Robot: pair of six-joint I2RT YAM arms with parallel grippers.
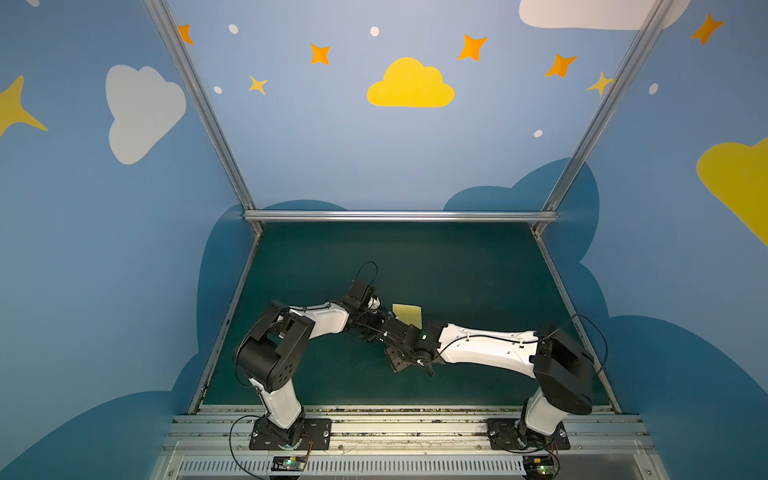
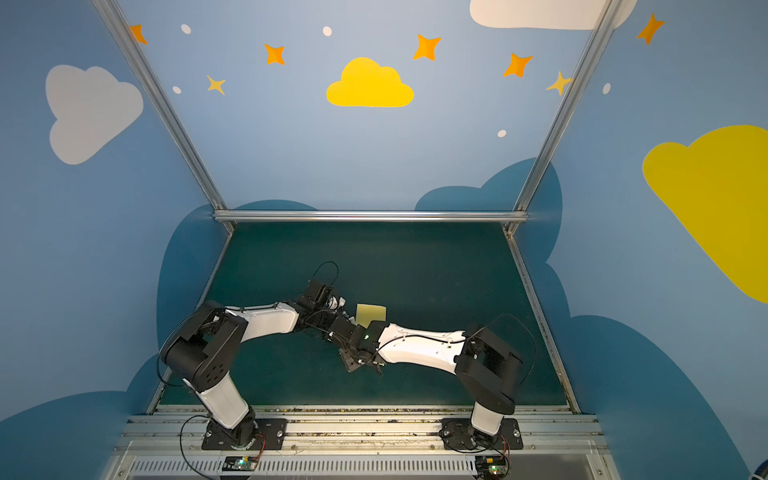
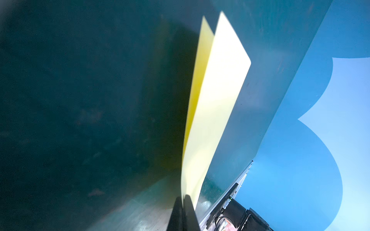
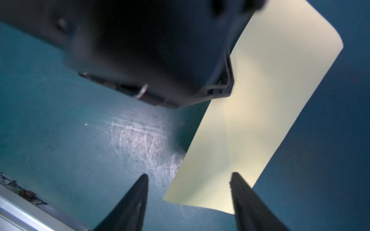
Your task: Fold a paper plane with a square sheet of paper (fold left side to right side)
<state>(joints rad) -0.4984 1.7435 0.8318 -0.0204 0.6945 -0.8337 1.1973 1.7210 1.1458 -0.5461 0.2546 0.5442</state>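
gripper (image 4: 189, 175): jaws apart, straddling paper (image 4: 260, 110) corner | paper: curved, partly under arm (image 4: 150, 50) | mat (image 4: 60, 130): scratched

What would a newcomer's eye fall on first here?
The pale yellow sheet of paper stands out at the middle of the dark green table. The left gripper is shut on its doubled layers; the right gripper hangs open over one edge. A yellow cloud marks the back wall.

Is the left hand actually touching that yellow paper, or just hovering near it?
Touching. The left wrist view shows the left hand shut on the yellow paper, whose edge disappears between its dark fingers.
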